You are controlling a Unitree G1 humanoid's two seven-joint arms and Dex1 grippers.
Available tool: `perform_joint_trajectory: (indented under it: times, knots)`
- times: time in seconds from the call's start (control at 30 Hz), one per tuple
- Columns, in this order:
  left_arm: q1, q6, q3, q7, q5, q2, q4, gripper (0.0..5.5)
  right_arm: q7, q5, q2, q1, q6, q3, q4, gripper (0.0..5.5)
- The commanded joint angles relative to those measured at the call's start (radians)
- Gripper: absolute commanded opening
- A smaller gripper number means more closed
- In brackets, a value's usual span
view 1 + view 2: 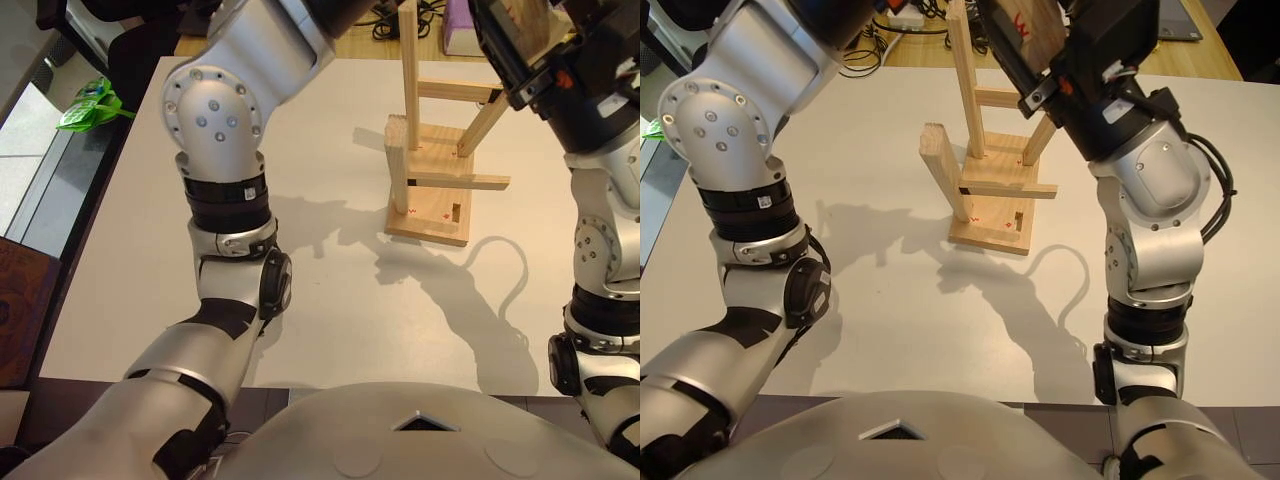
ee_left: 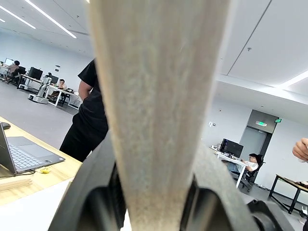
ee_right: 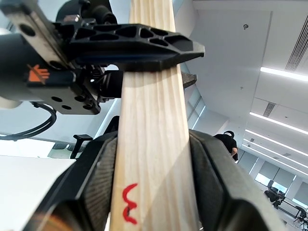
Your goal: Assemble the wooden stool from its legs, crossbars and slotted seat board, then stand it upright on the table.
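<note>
White matt table (image 1: 150,300), rectangular, smooth. Stool (image 1: 992,190), part-built, unfinished pale pine, inverted at the far centre of the table: flat rectangular seat board (image 1: 432,228) lying on the surface, a slot cut near its front edge, small red marks on the wood. Square-section legs rising from it: tall leg (image 1: 408,70) upright at the back, short leg (image 1: 397,165) at the front corner, slanted leg (image 1: 484,124) leaning toward the right arm. Two thin flat crossbars (image 1: 462,182), one low at the front, one higher behind. Right hand (image 3: 154,178), black ribbed pads clamped on a loose leg, red scrawl on its face. Left hand (image 2: 156,192), closed on a pale wooden leg (image 2: 154,96) with fine grain; which leg cannot be told.
</note>
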Motion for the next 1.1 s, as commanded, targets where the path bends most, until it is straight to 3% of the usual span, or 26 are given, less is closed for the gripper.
perform_joint_trajectory:
  times: [0.03, 0.1, 0.13, 0.33, 0.43, 0.57, 0.67, 0.73, 0.9, 1.1]
  knots:
    - [-0.064, -0.073, 0.115, 0.049, 0.018, 0.077, -0.048, 1.05, 0.056, 0.042, -0.085, 0.088, 0.066, -0.075, 0.028, 2.06]
    - [-0.085, -0.072, 0.149, 0.081, -0.002, 0.087, -0.057, 1.05, 0.078, 0.033, -0.122, 0.126, 0.048, -0.114, 0.071, 2.06]
    - [-0.091, -0.071, 0.159, 0.093, -0.011, 0.089, -0.057, 1.04, 0.094, 0.025, -0.139, 0.143, 0.025, -0.130, 0.095, 2.47]
    - [-0.121, -0.111, 0.161, 0.140, -0.001, 0.063, -0.027, 1.03, 0.144, 0.069, -0.174, 0.167, 0.001, -0.186, 0.155, 3.60]
    - [-0.090, -0.120, 0.028, -0.061, 0.139, 0.193, -0.054, 1.03, 0.138, 0.252, -0.177, 0.075, 0.120, -0.286, 0.161, 4.09]
    - [-0.067, -0.144, -0.148, -0.423, 0.269, 0.369, -0.034, 1.03, 0.218, 0.592, -0.288, -0.090, 0.377, -0.392, 0.208, 4.76]
    - [-0.058, -0.201, -0.265, -0.661, 0.366, 0.448, 0.001, 1.03, 0.323, 0.786, -0.383, -0.220, 0.563, -0.373, 0.248, 5.28]
    - [-0.053, -0.236, -0.325, -0.738, 0.425, 0.449, 0.023, 1.03, 0.375, 0.830, -0.411, -0.256, 0.624, -0.324, 0.231, 5.32]
    - [-0.042, -0.272, -0.378, -0.798, 0.493, 0.395, 0.051, 1.03, 0.442, 0.767, -0.395, -0.298, 0.604, -0.205, 0.221, 5.32]
    - [-0.040, -0.265, -0.393, -0.830, 0.527, 0.360, 0.053, 1.03, 0.469, 0.726, -0.346, -0.340, 0.574, -0.142, 0.224, 5.32]
